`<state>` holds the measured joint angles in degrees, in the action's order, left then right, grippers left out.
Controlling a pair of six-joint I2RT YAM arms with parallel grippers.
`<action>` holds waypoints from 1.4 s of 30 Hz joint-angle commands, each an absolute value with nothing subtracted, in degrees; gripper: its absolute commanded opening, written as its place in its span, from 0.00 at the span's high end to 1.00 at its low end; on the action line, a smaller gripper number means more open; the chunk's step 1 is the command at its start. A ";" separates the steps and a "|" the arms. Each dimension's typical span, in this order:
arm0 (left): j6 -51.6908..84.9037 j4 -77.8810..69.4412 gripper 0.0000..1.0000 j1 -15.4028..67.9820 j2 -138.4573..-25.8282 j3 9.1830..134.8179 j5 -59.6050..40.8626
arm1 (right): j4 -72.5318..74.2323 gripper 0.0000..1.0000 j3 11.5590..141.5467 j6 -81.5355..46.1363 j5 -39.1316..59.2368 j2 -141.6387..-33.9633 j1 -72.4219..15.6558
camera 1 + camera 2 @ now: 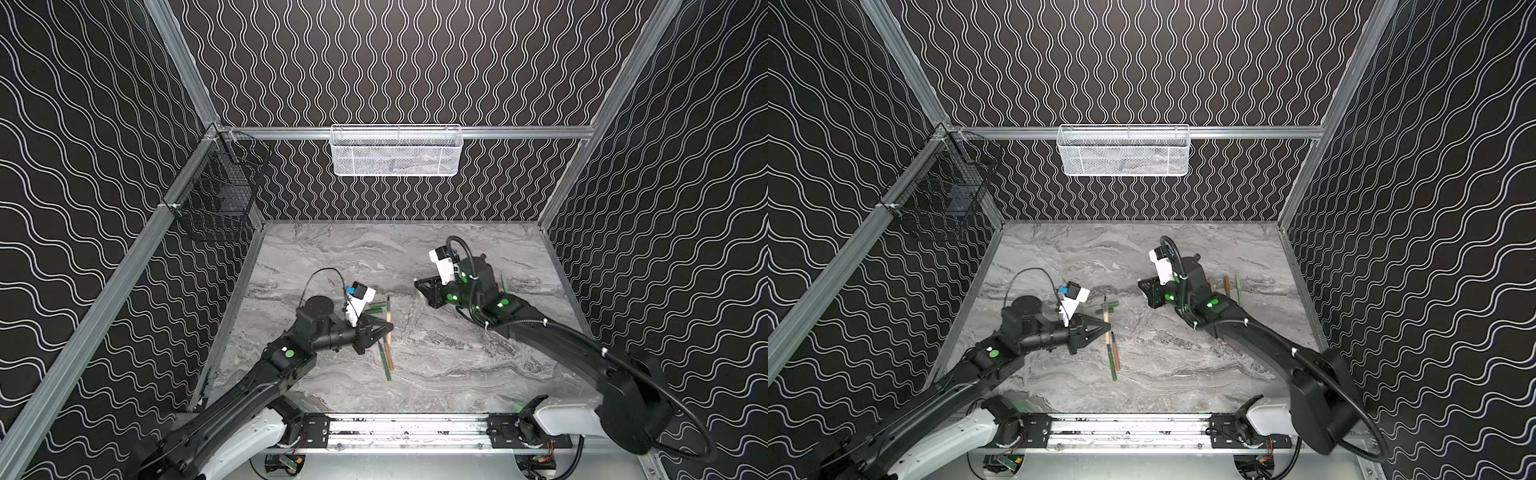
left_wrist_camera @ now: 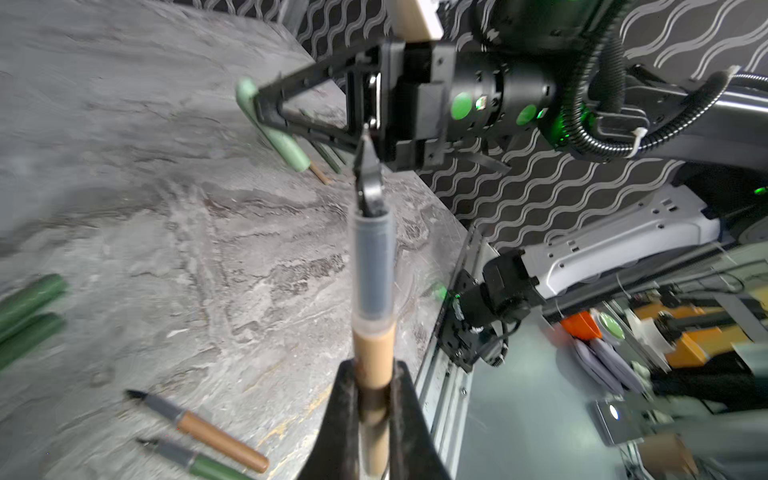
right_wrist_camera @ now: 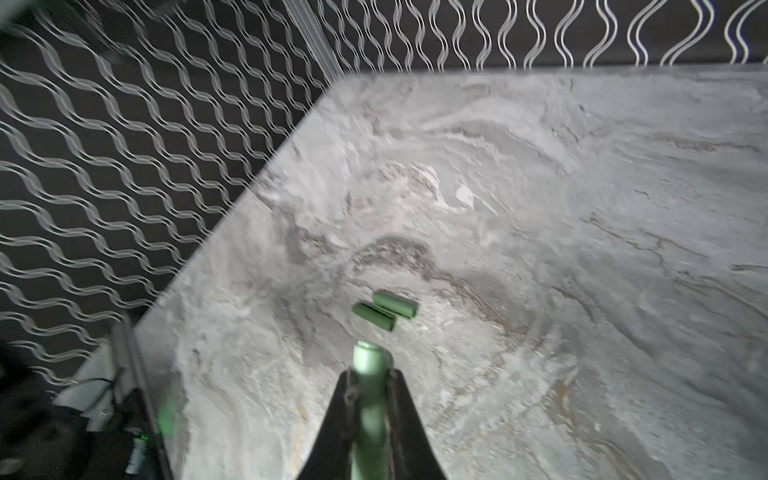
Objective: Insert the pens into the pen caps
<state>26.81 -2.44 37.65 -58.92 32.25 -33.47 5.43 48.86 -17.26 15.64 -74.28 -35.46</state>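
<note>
Bench of grey marble carries everything, and you have two arms over it. Left jaws are clamped tight on the tan pen. Its long axis runs crosswise to them, and its dark tip stands out on the side facing the right jaws. Those are pinched shut on the pale green cap. The cap sits beyond that tip and off to one side, apart from it, tilted across the pen's line rather than along it.

Your next move, as I judge it, hangs on that: bring the cap's axis onto the pen's, mouth to tip. Which end is the mouth you cannot tell here.

Count six pens:
- the held one;
- an orange pen and a dark green pen, lying just beside the left jaws;
- three more pens well away from the left jaws, past the right arm, capped or not unclear.

Count three caps in sight: the held one, and two dark green caps near the left jaws, touching each other.
</note>
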 commanded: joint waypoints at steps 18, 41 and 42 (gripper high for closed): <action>27.60 -22.49 1.00 44.21 -71.54 31.65 -43.49 | 51.24 0.87 29.11 -40.46 25.70 -63.52 -35.37; 26.86 -22.37 1.00 44.21 -70.95 32.06 -45.24 | 69.53 0.88 27.57 -47.27 30.04 -67.70 -36.71; 26.73 -22.21 1.00 44.21 -70.86 32.12 -45.18 | 70.05 0.88 27.49 -47.41 30.06 -67.97 -36.95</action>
<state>28.08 -20.88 44.21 -71.07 31.59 -44.95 63.94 27.66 -45.74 29.30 -67.48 -36.58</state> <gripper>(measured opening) 0.106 0.137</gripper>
